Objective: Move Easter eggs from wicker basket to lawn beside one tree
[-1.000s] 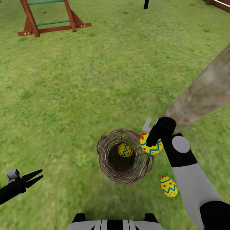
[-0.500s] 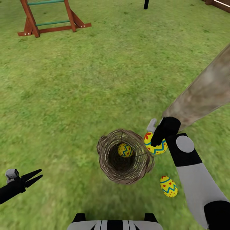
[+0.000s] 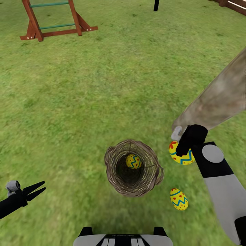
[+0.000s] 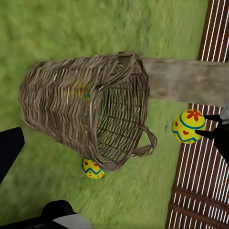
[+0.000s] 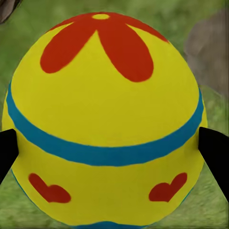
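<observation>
In the wicker basket (image 3: 133, 167) lies one egg (image 3: 133, 161); the right hand (image 3: 181, 150) grips another egg (image 3: 180, 156).

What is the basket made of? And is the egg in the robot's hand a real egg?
The basket looks like woven brown wicker; gaps show between strands. The egg looks smooth and painted, glossy yellow with a blue band and red hearts, probably a toy, though I can't tell for sure.

Lawn (image 3: 102, 85) under me, mottled green. On it: my wicker basket (image 3: 133, 167) upright, one egg (image 3: 179, 199) lying just right of it, the tree trunk (image 3: 218, 99) rising beyond, play set (image 3: 54, 18) far off.
</observation>
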Available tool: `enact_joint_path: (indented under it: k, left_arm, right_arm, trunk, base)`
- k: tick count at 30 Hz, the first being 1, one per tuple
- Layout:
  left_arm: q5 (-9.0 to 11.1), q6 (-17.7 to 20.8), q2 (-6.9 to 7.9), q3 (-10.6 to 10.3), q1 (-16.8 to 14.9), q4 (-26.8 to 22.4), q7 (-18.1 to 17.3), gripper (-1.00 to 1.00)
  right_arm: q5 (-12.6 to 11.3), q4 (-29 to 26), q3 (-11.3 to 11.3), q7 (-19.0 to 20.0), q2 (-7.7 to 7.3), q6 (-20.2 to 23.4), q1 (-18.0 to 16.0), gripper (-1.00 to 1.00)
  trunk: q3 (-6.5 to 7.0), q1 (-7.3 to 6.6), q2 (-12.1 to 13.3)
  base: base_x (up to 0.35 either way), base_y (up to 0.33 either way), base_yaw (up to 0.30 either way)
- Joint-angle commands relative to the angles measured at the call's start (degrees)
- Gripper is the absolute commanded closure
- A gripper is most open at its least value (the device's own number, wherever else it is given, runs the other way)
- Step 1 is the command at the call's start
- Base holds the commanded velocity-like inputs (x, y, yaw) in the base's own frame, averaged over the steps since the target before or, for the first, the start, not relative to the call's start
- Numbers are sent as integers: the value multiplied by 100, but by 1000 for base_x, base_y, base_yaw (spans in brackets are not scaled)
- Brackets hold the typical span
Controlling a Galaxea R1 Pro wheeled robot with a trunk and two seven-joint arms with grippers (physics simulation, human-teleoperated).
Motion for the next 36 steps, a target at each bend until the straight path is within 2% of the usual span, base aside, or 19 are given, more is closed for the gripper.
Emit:
enact_joint_path:
  k: [1,8,9,10,11,14,18,19,20,22,25,27,29,30,31,32,33,35,36]
  left_arm:
    - [-34,60,-1,4,-5,0,-36,-100]
    - [-31,60,-1,8,-2,1,-36,-100]
    - [-28,60,-1,10,-1,1,-36,-100]
    - [-27,60,-1,11,0,1,-36,-100]
    - [-26,60,-1,11,-4,0,-36,-100]
    - [-26,60,-1,11,-1,-7,-36,-100]
    - [-26,60,-1,11,0,-8,-36,-100]
    - [-26,60,-2,11,-3,-8,-36,-100]
    - [-26,60,-4,11,0,-8,-36,-100]
    - [-26,60,-3,11,0,-8,-36,-100]
    - [-26,60,-6,11,0,-8,-36,-100]
    - [-24,60,-9,11,-3,-2,-36,-100]
    - [-25,60,-10,7,0,0,-36,-100]
    - [-26,60,-10,5,-1,2,-36,-100]
    - [-26,60,-10,3,-2,7,-36,-100]
    - [-26,60,-10,2,-5,9,-36,-100]
    - [-26,60,-10,5,-6,9,-36,-100]
    - [-26,59,-10,4,-1,10,-36,-100]
    - [-26,60,-10,3,-1,10,-36,-100]
  right_arm:
    - [39,2,16,44,-42,60,-5,100]
    - [48,169,8,4,-169,83,4,100]
    - [47,262,-52,-4,-191,95,9,100]
    - [38,631,-632,-27,-191,76,12,100]
    - [32,714,-790,-35,-191,72,13,100]
    - [37,833,-1078,-60,-199,83,13,100]
    - [6,1040,-1688,-596,-192,79,13,100]
    - [-1,1132,-1784,-652,-195,78,13,100]
    - [-8,1309,-2001,-718,-197,78,13,100]
    - [-19,1494,-2272,-897,-195,76,13,100]
    - [-24,1754,-2466,-1033,-199,59,13,100]
    - [-34,1918,-2798,-1168,-195,34,13,100]
    - [-63,2079,-3074,-1550,-182,-191,13,100]
    - [-184,2190,-3224,-1748,-177,-319,13,100]
    - [-452,2358,-3394,-1908,-181,-416,13,100]
    - [-835,2659,-3534,-2162,-191,-553,13,100]
    - [-1030,2837,-3570,-2408,-192,-613,13,100]
    - [-1433,3258,-3606,-3182,-188,-694,13,100]
    - [-1598,3394,-3610,-3387,-193,-763,13,100]
  trunk:
    - [16,-23,40]
    - [141,-176,321]
    - [159,-198,361]
    - [159,-198,361]
    - [159,-198,361]
    - [159,-198,361]
    - [159,-198,361]
    - [159,-198,361]
    - [159,-198,361]
    - [159,-198,361]
    - [159,-198,361]
    - [159,-198,361]
    - [159,-198,361]
    - [159,-198,361]
    - [159,-198,361]
    - [159,-198,361]
    - [159,-198,361]
    - [159,-198,361]
    - [159,-198,361]
  base:
    - [0,0,0]
    - [0,0,0]
    - [0,0,0]
    - [0,0,0]
    - [0,0,0]
    - [0,0,0]
    - [0,0,0]
    - [0,0,0]
    - [0,0,0]
    - [0,0,0]
    - [0,0,0]
    - [0,0,0]
    - [0,0,0]
    - [0,0,0]
    - [0,0,0]
    - [0,0,0]
    - [0,0,0]
    - [0,0,0]
    - [0,0,0]
